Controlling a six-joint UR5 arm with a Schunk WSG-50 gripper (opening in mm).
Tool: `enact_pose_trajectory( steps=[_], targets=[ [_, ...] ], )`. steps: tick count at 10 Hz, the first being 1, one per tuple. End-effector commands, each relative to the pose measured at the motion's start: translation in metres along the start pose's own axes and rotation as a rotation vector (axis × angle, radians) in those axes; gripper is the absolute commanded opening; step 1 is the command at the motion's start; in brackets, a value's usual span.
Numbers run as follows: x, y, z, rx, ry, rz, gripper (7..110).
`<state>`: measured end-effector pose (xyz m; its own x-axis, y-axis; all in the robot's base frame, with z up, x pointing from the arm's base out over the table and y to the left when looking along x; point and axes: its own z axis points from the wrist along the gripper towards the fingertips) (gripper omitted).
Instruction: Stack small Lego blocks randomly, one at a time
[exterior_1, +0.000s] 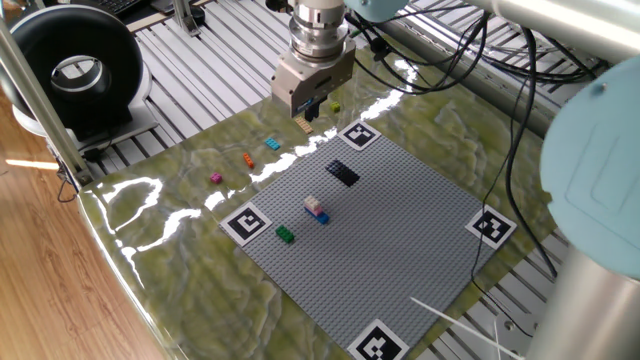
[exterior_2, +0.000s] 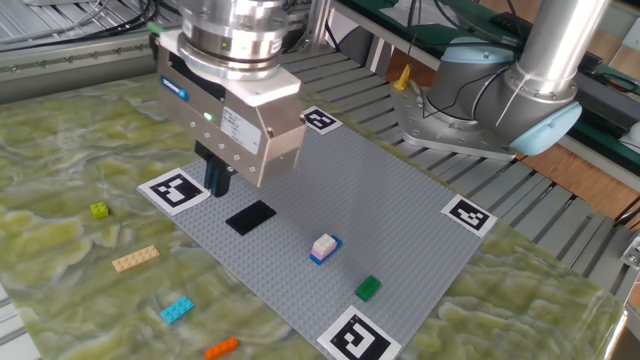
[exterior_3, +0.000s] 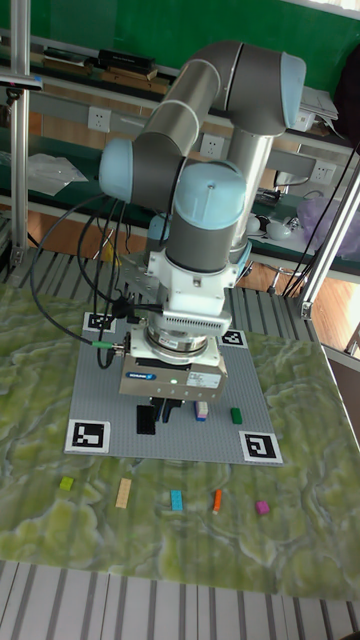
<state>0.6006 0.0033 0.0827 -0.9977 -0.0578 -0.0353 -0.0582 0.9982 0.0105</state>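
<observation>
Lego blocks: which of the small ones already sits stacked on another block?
The white-pink block, on the grey baseplate: it rests atop a blue block. The green, cyan, orange and tan blocks each lie singly.

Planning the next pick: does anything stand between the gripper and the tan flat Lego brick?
Nothing visible; only a flat black-and-white marker tag lies between the gripper and the tan flat Lego brick.

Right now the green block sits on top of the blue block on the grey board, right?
Not quite. The block on top of the blue block is white-pink, not green. The green block sits by itself on the grey board, apart from that stack. The other fixed view shows it.
</observation>
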Motion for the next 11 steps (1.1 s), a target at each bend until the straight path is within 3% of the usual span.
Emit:
enact_pose_trajectory(
  steps=[1, 3, 6, 11],
  targets=[
    [-0.01, 0.002, 0.005, -0.033, -0.008, 0.017, 7],
    [-0.011, 0.011, 0.001, -0.065, -0.007, 0.032, 7],
    [-0.004, 0.002, 0.002, -0.032, 0.02, 0.021, 7],
    [0.002, 0.0, 0.004, -0.024, 0.048, 0.024, 7]
  ],
)
